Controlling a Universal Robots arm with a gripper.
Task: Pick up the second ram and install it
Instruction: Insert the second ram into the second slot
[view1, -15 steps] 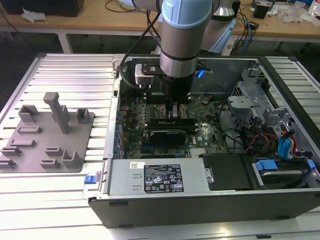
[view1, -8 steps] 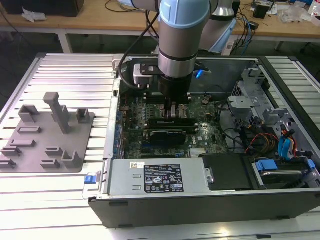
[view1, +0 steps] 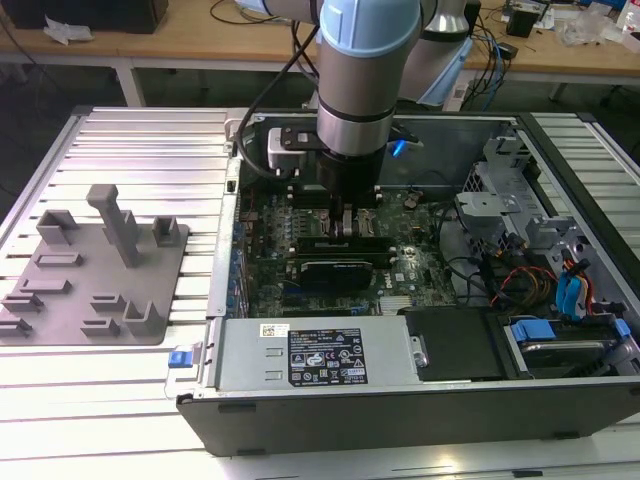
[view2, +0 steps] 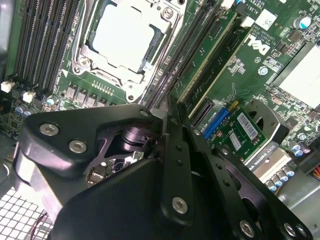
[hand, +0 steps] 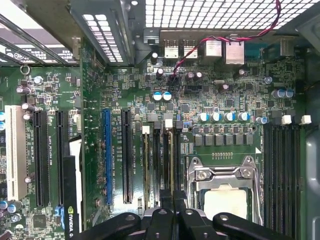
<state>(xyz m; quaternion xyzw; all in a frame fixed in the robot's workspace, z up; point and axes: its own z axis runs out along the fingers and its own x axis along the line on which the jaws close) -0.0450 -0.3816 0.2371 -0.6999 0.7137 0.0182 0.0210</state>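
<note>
Looming over knobbly green motherboard (hand: 215, 95) — matte black angular pincer (hand: 172, 201).

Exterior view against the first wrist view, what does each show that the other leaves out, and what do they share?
Exterior view: the grey tray beside the computer case, and the arm reaching into it. First wrist view: a blue expansion slot, the CPU socket and the rear ports close up. Shared: the green motherboard and the pincer down at its memory slots.
</note>
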